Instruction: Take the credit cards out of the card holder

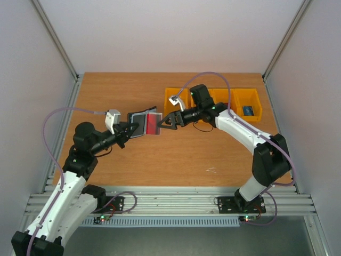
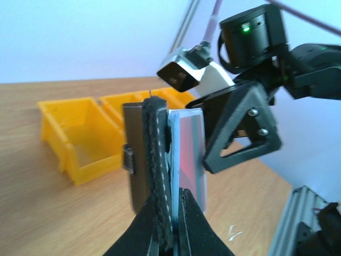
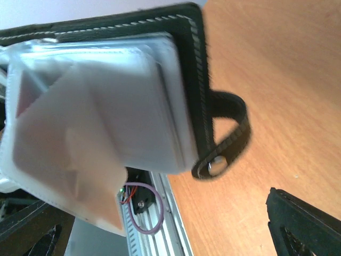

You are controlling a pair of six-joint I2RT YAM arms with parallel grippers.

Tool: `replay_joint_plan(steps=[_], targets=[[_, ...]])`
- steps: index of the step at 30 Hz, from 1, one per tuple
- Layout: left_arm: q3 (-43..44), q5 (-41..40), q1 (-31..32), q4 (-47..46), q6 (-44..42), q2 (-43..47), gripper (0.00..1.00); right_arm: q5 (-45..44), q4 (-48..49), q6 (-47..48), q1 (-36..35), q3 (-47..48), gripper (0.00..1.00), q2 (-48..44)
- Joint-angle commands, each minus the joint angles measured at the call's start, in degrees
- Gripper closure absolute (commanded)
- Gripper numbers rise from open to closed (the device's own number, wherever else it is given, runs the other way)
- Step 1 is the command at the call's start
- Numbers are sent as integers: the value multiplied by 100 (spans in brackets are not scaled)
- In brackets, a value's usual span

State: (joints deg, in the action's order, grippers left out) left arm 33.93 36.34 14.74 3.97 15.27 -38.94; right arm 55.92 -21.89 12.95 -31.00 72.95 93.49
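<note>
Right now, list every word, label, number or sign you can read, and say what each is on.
No text is readable.
Red card: any print too small to read.
Cards in the card holder: washed out, blurred, nothing legible.
Blue item in the yellow bin: too small to read.

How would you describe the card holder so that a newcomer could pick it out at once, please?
Start at the wooden table and look just left of the row of yellow bins. There the left arm's fingers pinch the card holder in the air. It is the only black stitched wallet, with a red card showing inside.
</note>
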Motion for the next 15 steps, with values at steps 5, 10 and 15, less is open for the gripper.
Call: replay_joint_plan(steps=[5, 10, 15], targets=[[496, 1453, -35, -1740, 832, -50, 100, 421, 15, 346, 111, 292, 2, -949], [1015, 1745, -30, -1950, 960, -97, 100, 425, -450, 715, 118, 668, 2, -956], [1607, 2041, -29, -1966, 1117, -98, 100, 756, -803, 979, 100, 1363, 2, -964]])
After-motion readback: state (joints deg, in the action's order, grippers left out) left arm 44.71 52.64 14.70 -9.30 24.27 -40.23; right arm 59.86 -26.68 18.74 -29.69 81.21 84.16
